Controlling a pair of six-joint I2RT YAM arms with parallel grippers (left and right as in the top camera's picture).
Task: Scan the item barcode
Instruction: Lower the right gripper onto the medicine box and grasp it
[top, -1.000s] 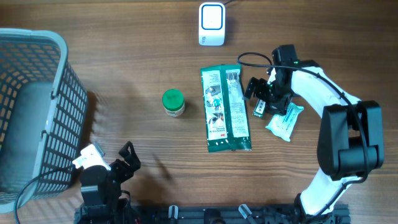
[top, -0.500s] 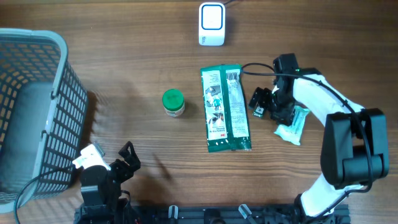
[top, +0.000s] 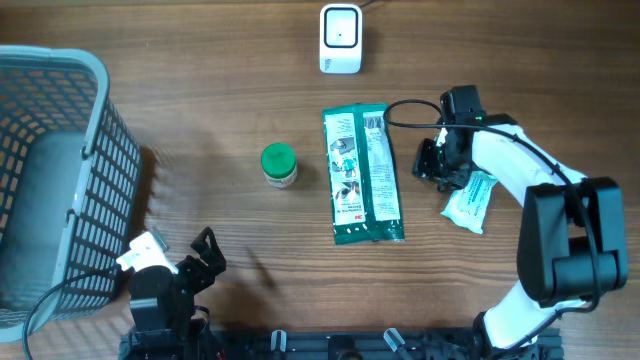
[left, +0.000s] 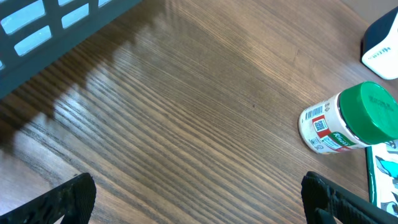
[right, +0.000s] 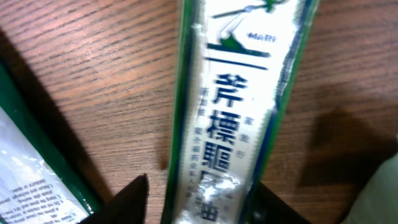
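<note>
Slim oil box (right: 227, 124) lies flat on counter (top: 200, 120), between green packet (top: 362, 175) and white pouch (top: 468, 200). Right pincer (right: 199, 202) straddles box, half-narrowed, gap on one side: no grip yet, likely lined up for lift toward scanner (top: 340, 38). Left pincer (left: 199, 199) wide, empty.

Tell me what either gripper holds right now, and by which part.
The left gripper is open and empty. The right gripper straddles one end of the narrow green-and-white box; whether it has clamped it cannot be told.

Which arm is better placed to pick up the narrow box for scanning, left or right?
Right. The right claw straddles the narrow box; the left claw sits open near the basket, far away.
</note>
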